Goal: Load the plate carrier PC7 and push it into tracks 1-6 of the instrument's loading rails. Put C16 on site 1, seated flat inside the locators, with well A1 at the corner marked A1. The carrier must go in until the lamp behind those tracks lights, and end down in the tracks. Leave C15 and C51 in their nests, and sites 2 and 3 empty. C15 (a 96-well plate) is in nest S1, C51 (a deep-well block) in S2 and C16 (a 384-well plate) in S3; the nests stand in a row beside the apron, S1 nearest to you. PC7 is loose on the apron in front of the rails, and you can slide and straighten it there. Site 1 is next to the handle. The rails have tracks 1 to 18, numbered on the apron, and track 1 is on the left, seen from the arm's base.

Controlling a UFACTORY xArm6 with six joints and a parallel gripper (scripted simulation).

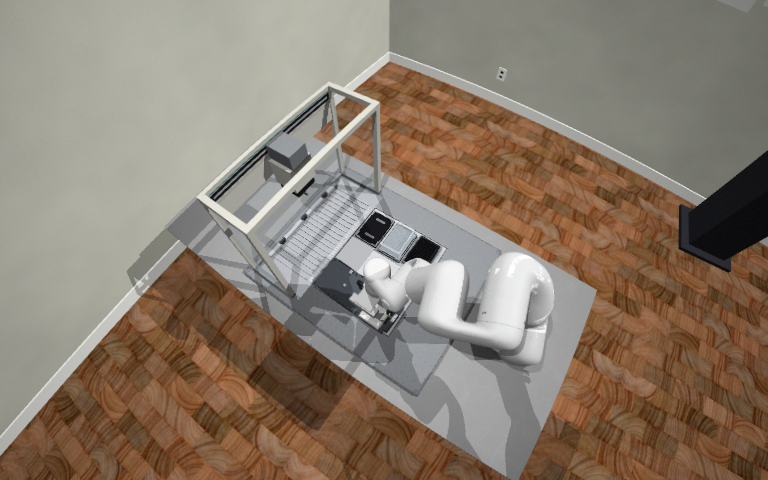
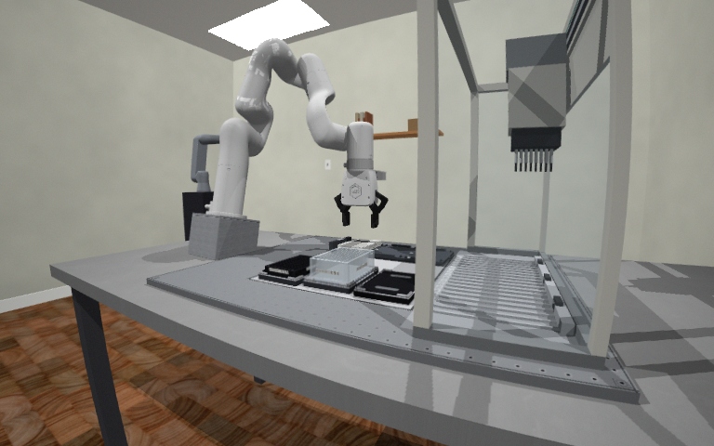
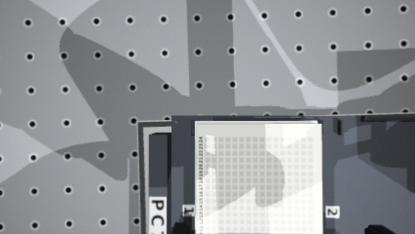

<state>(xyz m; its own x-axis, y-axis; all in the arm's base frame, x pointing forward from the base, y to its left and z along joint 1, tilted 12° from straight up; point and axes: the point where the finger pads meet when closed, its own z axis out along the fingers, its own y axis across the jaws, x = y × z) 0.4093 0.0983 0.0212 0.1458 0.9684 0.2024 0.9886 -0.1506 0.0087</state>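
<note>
The white 384-well plate C16 (image 3: 259,177) lies on the dark carrier PC7 (image 3: 157,214), between the site labels 1 (image 3: 188,211) and 2 (image 3: 331,212). Its column numbers run along the edge next to label 1. The carrier (image 1: 345,283) rests on the apron in front of the rails (image 1: 317,232). My gripper (image 2: 360,220) is open and empty, and hangs well above the plate (image 2: 360,243). The clear deep-well block C51 (image 2: 342,265) sits in the middle nest. The dark plate C15 (image 2: 286,268) sits in the nest nearest the arm base. Nest S3 (image 2: 390,286) is empty.
The instrument's white frame posts (image 2: 426,157) stand around the rails (image 2: 489,289). A pipetting head (image 2: 534,105) hangs at the back of the frame. The perforated deck (image 3: 122,73) spreads beside the carrier's handle end.
</note>
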